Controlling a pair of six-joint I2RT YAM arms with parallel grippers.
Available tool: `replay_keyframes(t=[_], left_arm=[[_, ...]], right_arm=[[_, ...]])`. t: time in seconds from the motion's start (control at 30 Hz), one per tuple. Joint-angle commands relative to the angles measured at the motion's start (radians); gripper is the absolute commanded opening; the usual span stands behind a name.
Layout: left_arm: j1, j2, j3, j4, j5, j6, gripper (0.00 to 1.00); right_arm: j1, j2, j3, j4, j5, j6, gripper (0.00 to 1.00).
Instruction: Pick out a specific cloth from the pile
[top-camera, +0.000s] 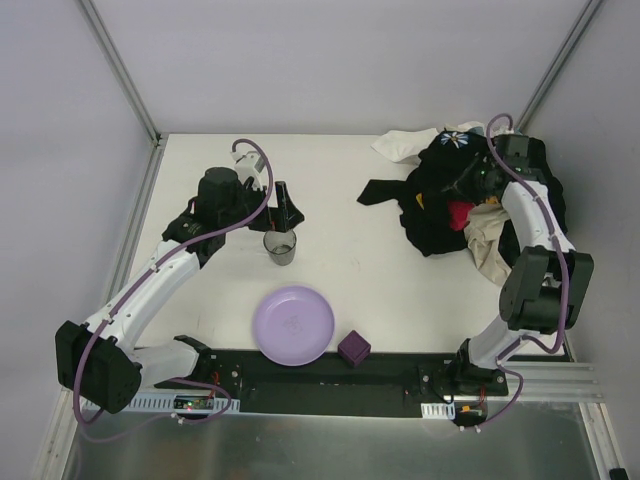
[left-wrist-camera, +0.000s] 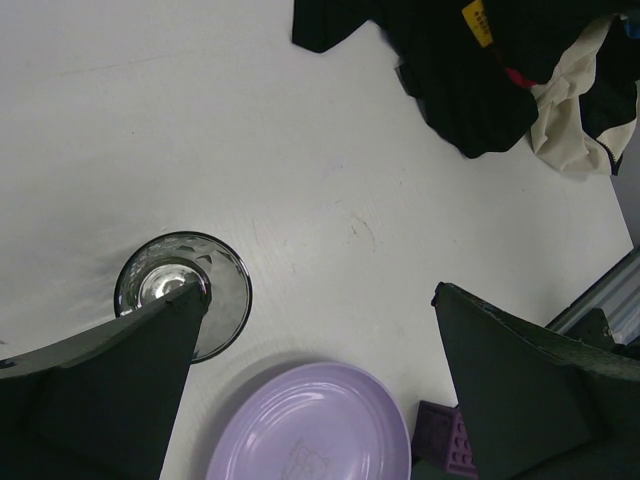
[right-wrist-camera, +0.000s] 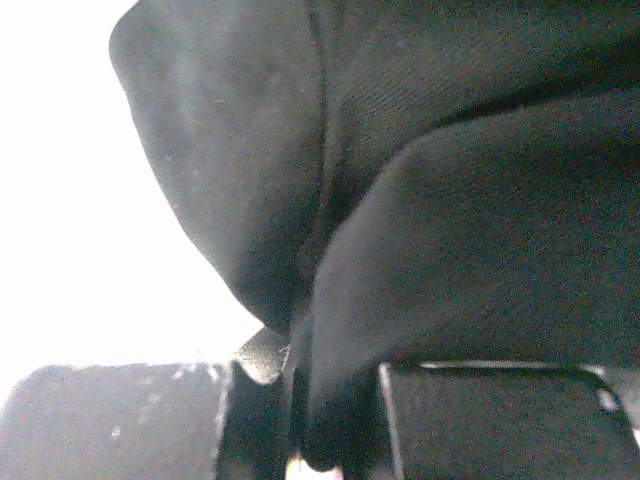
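The pile (top-camera: 470, 200) is a mostly black mound at the back right, with red-pink (top-camera: 459, 213), beige (top-camera: 490, 245) and white (top-camera: 405, 143) pieces; its near edge shows in the left wrist view (left-wrist-camera: 470, 90). A narrow black strip (top-camera: 385, 190) sticks out to its left. My right gripper (top-camera: 470, 185) is above the pile. In its wrist view the gripper (right-wrist-camera: 318, 420) is shut on a fold of plain black cloth (right-wrist-camera: 400, 250); I cannot tell which piece it is. My left gripper (top-camera: 283, 215) is open and empty (left-wrist-camera: 320, 300), well above the grey cup (top-camera: 280, 247).
The grey cup (left-wrist-camera: 225, 290) stands upright under my left finger. A purple plate (top-camera: 292, 325) and a small purple block (top-camera: 353, 348) lie near the front edge. A daisy-print black garment (top-camera: 458, 139) tops the pile. Frame posts stand at the back corners.
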Motion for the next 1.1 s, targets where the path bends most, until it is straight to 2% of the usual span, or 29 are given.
replay_keyframes(t=[0.0, 0.23, 0.47, 0.53, 0.67, 0.87, 1.07], left_arm=[[0.008, 0.001, 0.009, 0.012, 0.024, -0.010, 0.99], [0.008, 0.019, 0.029, 0.012, 0.032, 0.000, 0.99], [0.008, 0.040, 0.046, 0.012, 0.049, 0.001, 0.99], [0.008, 0.047, 0.049, 0.012, 0.052, 0.001, 0.99], [0.008, 0.059, 0.063, 0.012, 0.055, 0.001, 0.99], [0.008, 0.073, 0.092, 0.012, 0.066, -0.003, 0.99], [0.008, 0.070, 0.106, 0.012, 0.021, -0.043, 0.99]], right_arm=[[-0.068, -0.031, 0.159, -0.005, 0.016, 0.002, 0.02], [-0.211, -0.038, 0.392, -0.072, 0.115, -0.010, 0.01], [-0.246, 0.035, 0.559, -0.169, 0.315, -0.102, 0.01], [-0.246, 0.047, 0.533, -0.175, 0.394, -0.125, 0.01], [-0.246, 0.084, 0.418, -0.160, 0.412, -0.141, 0.01], [-0.246, 0.185, 0.240, -0.155, 0.349, -0.148, 0.01], [-0.246, 0.306, 0.182, -0.201, 0.260, -0.176, 0.01]])
